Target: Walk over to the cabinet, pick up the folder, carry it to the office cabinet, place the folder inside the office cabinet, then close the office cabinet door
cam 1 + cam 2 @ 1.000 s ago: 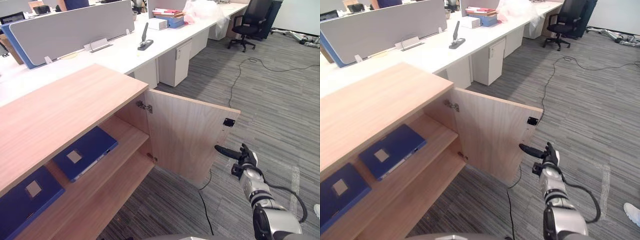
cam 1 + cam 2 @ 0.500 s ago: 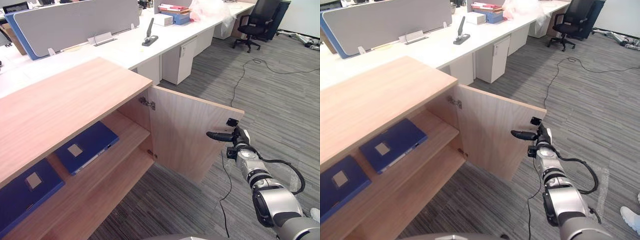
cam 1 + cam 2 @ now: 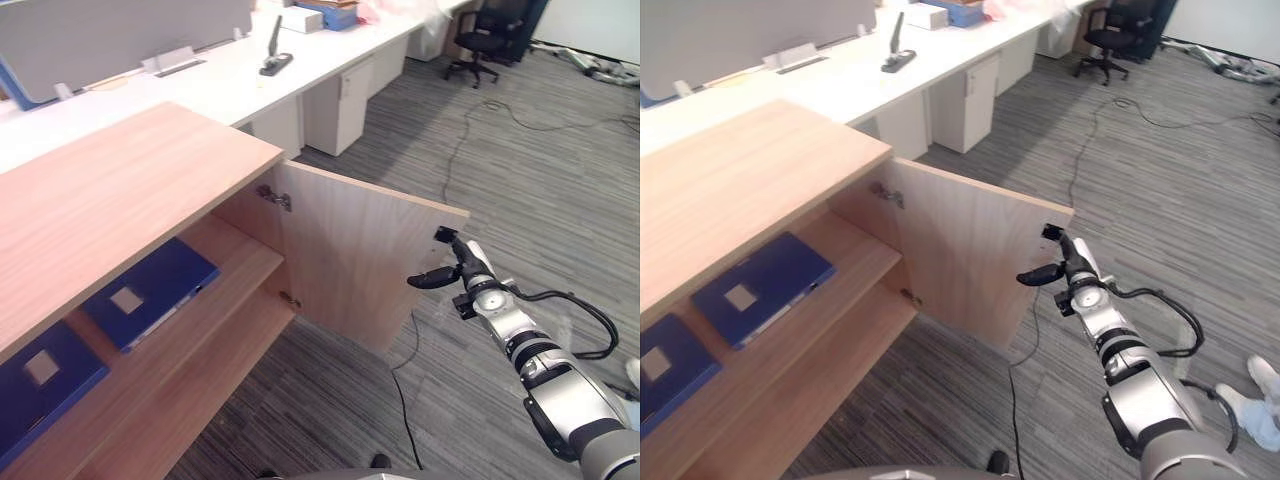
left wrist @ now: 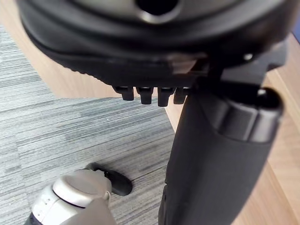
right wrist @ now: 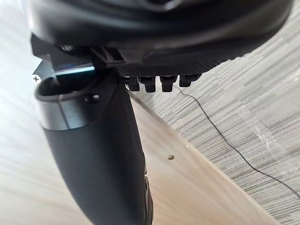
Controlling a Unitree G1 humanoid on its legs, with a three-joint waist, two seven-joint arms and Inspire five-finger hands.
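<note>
At the cabinet door (image 3: 350, 250), right robot hand (image 3: 466, 270) spreads open, folders (image 3: 150, 292) shelved behind.

Silver-grey arm, black hand
Right arm (image 3: 560, 395): ringed silver-grey segments. Right hand (image 3: 462, 262): matte black, with a bright screw (image 5: 33, 78) by the thumb (image 5: 98, 154).

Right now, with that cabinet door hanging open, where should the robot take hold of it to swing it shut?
Probably the door is best taken by its free vertical edge, farthest from the hinges, where leverage is greatest. No handle shows, so the right hand, beside that edge, could curl round it from the far face and pull it closed.
</note>
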